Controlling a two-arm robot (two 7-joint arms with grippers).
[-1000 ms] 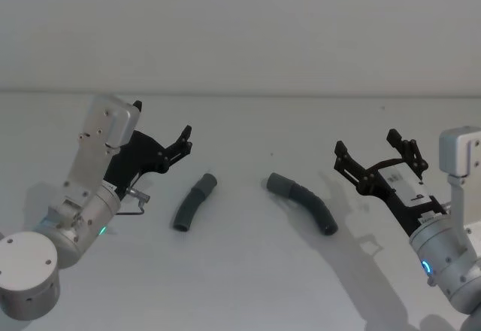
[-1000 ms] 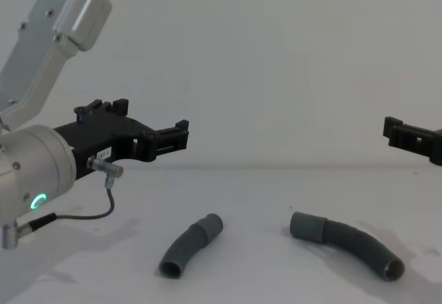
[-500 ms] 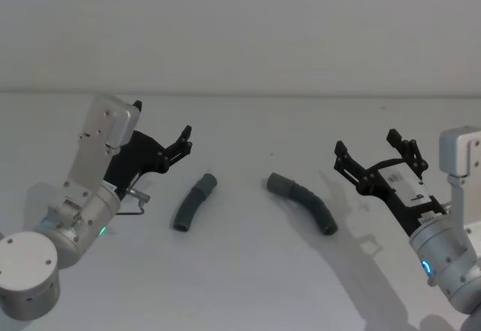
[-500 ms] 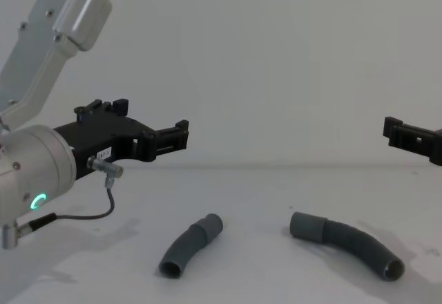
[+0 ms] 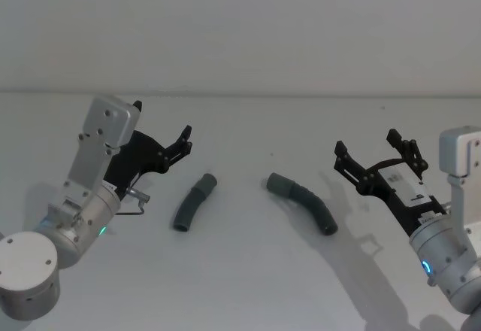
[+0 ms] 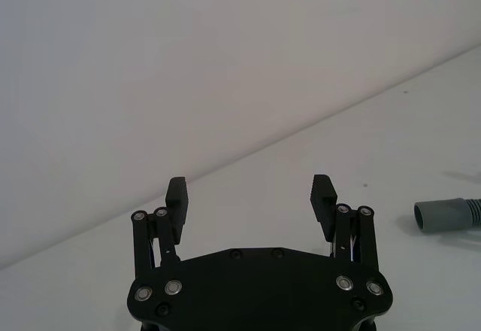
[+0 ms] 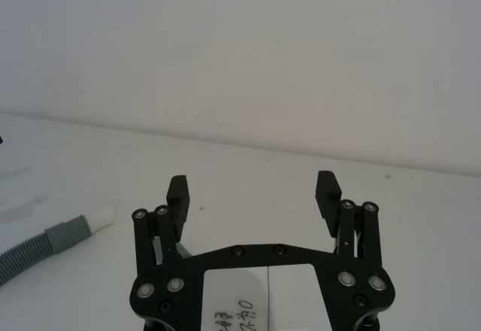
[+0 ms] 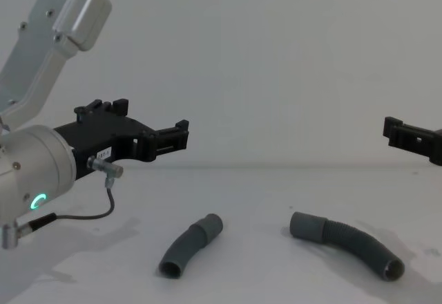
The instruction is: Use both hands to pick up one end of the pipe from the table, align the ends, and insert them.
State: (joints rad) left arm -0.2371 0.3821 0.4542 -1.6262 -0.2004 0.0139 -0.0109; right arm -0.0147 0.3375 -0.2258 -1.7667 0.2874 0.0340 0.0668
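Now, left pincer (image 5: 161, 119) spread wide, empty, right pincer (image 5: 366, 141) likewise, shorter pipe (image 5: 194, 202), longer pipe (image 5: 302, 202) apart on table (image 5: 240, 278).

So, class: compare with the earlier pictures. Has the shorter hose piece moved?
No. The shorter hose piece lies where it did, farther from the table's back edge than from the longer hose piece.

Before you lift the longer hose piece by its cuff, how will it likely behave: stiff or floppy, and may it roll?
The longer hose piece has a corrugated body, so it will probably flex somewhat beyond the grip. Its smooth cuff looks like the firmer place to hold. Being curved, it seems unlikely to roll far.
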